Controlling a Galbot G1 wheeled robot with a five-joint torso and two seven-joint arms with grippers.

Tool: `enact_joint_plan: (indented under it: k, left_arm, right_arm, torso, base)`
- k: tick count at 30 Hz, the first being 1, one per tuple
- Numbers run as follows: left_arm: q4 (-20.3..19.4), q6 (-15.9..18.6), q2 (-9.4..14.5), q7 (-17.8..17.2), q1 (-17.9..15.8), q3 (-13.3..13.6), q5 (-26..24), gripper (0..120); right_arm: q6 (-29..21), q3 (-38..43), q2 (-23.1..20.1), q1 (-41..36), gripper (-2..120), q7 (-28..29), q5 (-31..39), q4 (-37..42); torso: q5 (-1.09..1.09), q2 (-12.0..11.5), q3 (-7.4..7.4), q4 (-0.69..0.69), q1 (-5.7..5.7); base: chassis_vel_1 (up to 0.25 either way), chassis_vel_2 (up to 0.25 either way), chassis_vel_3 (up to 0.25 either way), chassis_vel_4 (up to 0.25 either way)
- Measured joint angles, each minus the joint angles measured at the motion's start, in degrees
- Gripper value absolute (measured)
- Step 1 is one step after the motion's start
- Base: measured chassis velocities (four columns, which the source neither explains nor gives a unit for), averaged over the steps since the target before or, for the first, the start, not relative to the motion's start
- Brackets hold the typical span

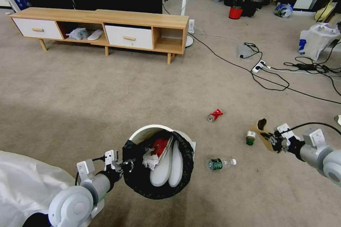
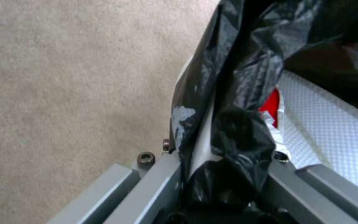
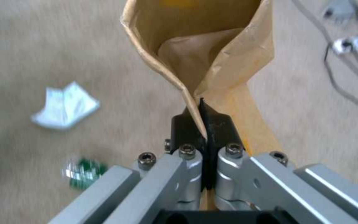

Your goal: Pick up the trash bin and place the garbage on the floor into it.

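Right tool [image 1: 272,140] pinching brown carton [image 1: 263,132], lifted at right. Left tool [image 1: 125,166] clamped on trash bin [image 1: 161,159] rim, near centre. I'd swing carton left over bin mouth before releasing; cans, bottle [image 1: 220,164] wait on floor [image 1: 106,88].

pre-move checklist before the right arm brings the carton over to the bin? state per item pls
1. Right gripper shut on brown carton: ok.
2. Left gripper clamped on trash bin rim: ok.
3. Bin mouth facing up: ok, upright.
4. Room in bin: cannot tell; white soles and tissues already fill much of it.
5. Path clear: ok; bottle lies low on the floor.
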Motion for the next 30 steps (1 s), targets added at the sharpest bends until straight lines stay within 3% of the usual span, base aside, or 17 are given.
enact_joint_plan:
  k: [17, 20, 26, 30]
  left_arm:
    - [-2.2, 3.4, 2.4, -6.2, -1.8, 2.2, -7.8, 0]
    - [-2.3, 3.4, 4.4, -7.6, -2.8, 3.5, -10.3, 0]
    - [-2.5, 3.4, 6.9, -9.3, -3.7, 4.9, -13.1, 0]
    - [-3.0, 3.4, 10.1, -10.8, -4.4, 5.9, -16.7, 0]
  right_arm:
    - [6.2, 3.3, -1.5, 3.0, 0, -0.3, 1.3, 9.4]
    - [10.0, 3.8, -1.3, 3.1, 0, -1.2, 0.5, 12.0]
    - [11.4, 4.9, -1.3, 3.1, 0, -1.1, 1.2, 14.9]
    - [13.3, 6.1, -1.5, 3.0, 0, -1.3, 3.2, 17.2]
  torso:
    - [0.00, 0.0, 0.00, 0.01, 0.00]
    - [0.01, 0.0, 0.00, -0.01, 0.00]
    - [-0.01, 0.0, 0.00, 0.00, 0.00]
    - [0.00, 0.0, 0.00, 0.00, 0.00]
  base:
    - [0.000, 0.000, 0.000, 0.000]
    - [0.000, 0.000, 0.000, 0.000]
    - [0.000, 0.000, 0.000, 0.000]
    - [0.000, 0.000, 0.000, 0.000]
